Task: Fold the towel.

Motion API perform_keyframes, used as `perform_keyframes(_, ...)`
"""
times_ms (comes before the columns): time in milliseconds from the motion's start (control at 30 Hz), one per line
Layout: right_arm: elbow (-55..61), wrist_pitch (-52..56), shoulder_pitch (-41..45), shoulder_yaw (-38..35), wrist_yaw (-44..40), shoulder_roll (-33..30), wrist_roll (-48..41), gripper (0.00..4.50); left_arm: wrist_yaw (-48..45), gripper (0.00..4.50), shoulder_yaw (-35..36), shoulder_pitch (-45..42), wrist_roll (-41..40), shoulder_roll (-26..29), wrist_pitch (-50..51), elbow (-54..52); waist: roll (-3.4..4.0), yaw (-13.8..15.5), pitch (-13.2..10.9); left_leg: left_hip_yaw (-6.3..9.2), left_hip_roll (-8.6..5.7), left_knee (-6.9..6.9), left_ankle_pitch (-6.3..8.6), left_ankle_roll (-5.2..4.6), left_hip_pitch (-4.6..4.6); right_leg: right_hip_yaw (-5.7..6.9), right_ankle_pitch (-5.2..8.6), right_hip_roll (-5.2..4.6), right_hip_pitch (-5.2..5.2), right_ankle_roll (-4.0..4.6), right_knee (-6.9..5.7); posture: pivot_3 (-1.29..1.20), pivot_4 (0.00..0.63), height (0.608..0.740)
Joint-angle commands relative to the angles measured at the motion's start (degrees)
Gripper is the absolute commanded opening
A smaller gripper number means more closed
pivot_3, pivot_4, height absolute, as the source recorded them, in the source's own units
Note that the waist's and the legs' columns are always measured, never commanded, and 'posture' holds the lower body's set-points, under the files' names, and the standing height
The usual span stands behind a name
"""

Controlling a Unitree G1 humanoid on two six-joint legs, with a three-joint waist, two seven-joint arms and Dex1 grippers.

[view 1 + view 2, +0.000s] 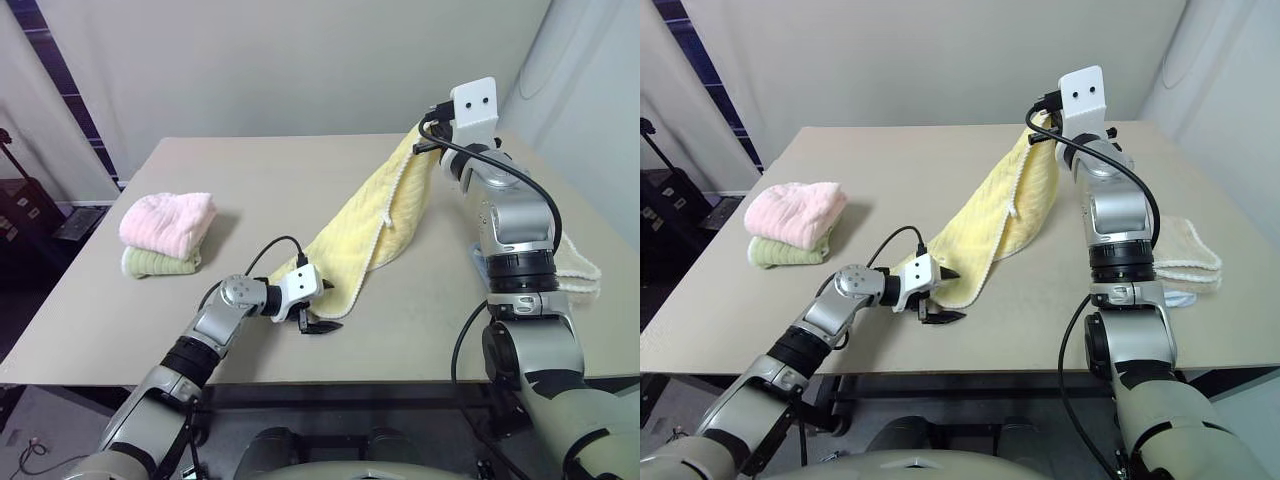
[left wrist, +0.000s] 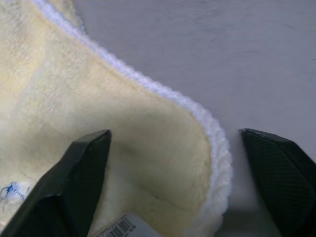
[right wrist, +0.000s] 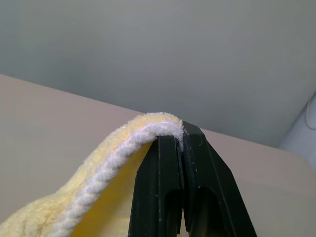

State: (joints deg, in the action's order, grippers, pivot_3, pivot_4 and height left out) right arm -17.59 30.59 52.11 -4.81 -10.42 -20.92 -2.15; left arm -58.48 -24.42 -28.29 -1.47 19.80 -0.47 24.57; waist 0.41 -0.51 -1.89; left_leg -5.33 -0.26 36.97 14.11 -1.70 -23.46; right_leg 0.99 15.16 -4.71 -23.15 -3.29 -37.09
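Observation:
The pale yellow towel (image 1: 370,225) hangs in a long slope from my right gripper (image 1: 428,138), which is raised above the far right of the table and shut on the towel's top edge (image 3: 158,129). The towel's lower end rests on the table near the front. My left gripper (image 1: 318,312) is open there, low over the table, with the towel's hemmed corner (image 2: 197,148) between its two fingers. One finger (image 2: 74,168) is over the cloth and the other (image 2: 281,173) is over bare table. A small white label (image 2: 121,228) shows at that corner.
A pink folded towel (image 1: 167,221) lies on a green one (image 1: 160,262) at the table's left. A cream folded towel (image 1: 1185,255) lies at the right, beside my right arm. The beige table (image 1: 250,180) ends just in front of the left gripper.

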Motion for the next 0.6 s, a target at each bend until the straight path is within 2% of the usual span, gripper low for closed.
perform_keyframes(33,2.59,-0.22,0.74,-0.39,0.6,-0.13,0.22,0.0,1.75,3.3,-3.31,-0.51,6.43,0.46,3.04,4.65,0.0,0.0,0.0,-0.07,0.0,0.0,0.01,-0.01,-0.02,0.06,-0.03,-0.08,0.04,0.03,0.04,0.0,0.0,0.74)
perform_keyframes(167,2.83,0.19,0.61,-0.75,0.74,-0.31,0.09,0.0,2.2,1.98,-3.96,-0.97,7.0,0.91,4.86,5.46,0.03,-0.16,-0.02,-0.23,0.02,-0.09,0.03,-0.04,-0.04,0.81,-0.31,-0.58,0.26,-0.1,0.51,0.0,0.0,0.74)
perform_keyframes(267,3.22,0.38,0.28,-0.84,0.8,-0.37,0.01,0.0,3.6,0.99,-4.31,-1.02,7.69,0.88,5.2,5.93,0.04,-0.26,-0.02,-0.3,0.07,-0.91,0.03,-0.04,-0.04,1.13,-0.69,-0.6,0.5,-0.16,1.65,0.0,0.0,0.74)
perform_keyframes(367,3.4,0.43,-0.08,-0.84,0.98,-0.44,0.09,0.0,4.63,0.07,-4.33,-1.19,7.95,0.6,5.9,6.3,0.01,-0.27,-0.04,-0.73,0.12,-1.5,0.03,-0.04,-0.05,1.26,-0.71,-0.79,0.6,-0.13,1.93,0.0,0.0,0.74)
perform_keyframes(467,3.46,0.41,-0.18,-0.85,1.11,-0.39,0.1,0.0,5.33,0.03,-3.7,-1.61,7.4,0.05,6.9,6.63,-0.03,0.01,-0.06,-1.67,0.59,-2.27,0.02,-0.01,-0.2,1.26,-0.85,-0.69,0.51,0.1,1.84,0.0,0.0,0.74)
perform_keyframes(500,3.45,0.37,-0.2,-0.88,1.17,-0.33,0.07,0.0,5.8,0.03,-3.24,-1.86,7.1,-0.21,7.25,6.79,-0.61,0.26,-0.01,-2.79,1.28,-2.69,-0.01,0.05,-0.37,1.26,-0.81,-0.54,0.59,0.29,1.32,0.0,0.0,0.74)
perform_keyframes(533,3.5,0.3,-0.21,-0.93,1.23,-0.25,0.0,0.0,6.11,0.03,-2.62,-2.26,6.61,-0.45,7.77,6.88,-1.52,0.83,-0.4,-4.06,1.56,-3.08,-0.02,0.07,-0.18,1.24,-0.01,-0.58,1.1,1.65,-0.85,0.0,0.0,0.74)
perform_keyframes(567,3.54,0.26,-0.22,-0.97,1.27,-0.2,-0.06,0.0,6.32,0.03,-2.21,-2.54,6.3,-0.61,8.15,6.95,-1.88,0.84,-1.1,-5.74,1.97,-2.86,-0.18,0.22,0.9,0.61,2.73,-0.65,1.78,0.51,-2.32,0.0,0.0,0.74)
perform_keyframes(600,3.68,0.22,-0.28,-1.01,1.3,-0.11,-0.15,0.0,6.63,0.03,-0.9,-2.91,5.21,-0.82,8.38,6.69,-0.68,1.23,-0.81,-5.38,2.04,-1.47,-0.49,0.77,1.03,0.86,2.91,-0.81,1.41,0.57,-2.43,0.0,0.0,0.74)
